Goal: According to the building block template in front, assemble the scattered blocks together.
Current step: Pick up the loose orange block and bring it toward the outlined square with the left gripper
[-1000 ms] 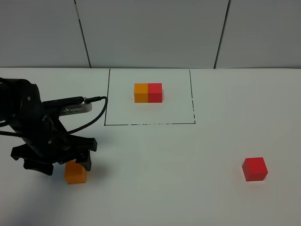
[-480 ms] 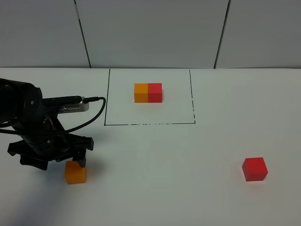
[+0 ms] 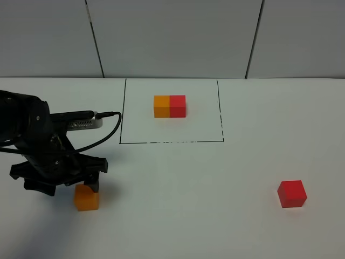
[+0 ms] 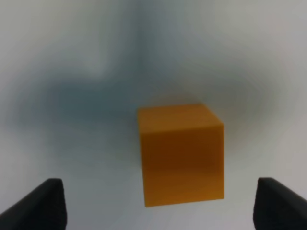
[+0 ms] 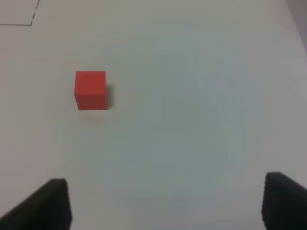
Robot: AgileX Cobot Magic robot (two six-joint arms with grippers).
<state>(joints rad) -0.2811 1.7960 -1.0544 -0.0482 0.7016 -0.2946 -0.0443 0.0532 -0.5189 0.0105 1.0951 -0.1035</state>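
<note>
The template, an orange cube joined to a red cube, sits at the back inside a thin black drawn rectangle. The loose orange cube lies at the front left. My left gripper hangs just above it, open and empty. In the left wrist view the cube sits between the two dark fingertips, apart from both. The loose red cube lies at the front right. It shows in the right wrist view, well ahead of my open, empty right gripper.
The white table runs to a grey panelled wall at the back. A black cable loops off the left arm towards the rectangle's left side. The right arm is out of the exterior view.
The left arm has shifted slightly left and back over the orange cube, and is still moving. Neither loose cube has moved.
</note>
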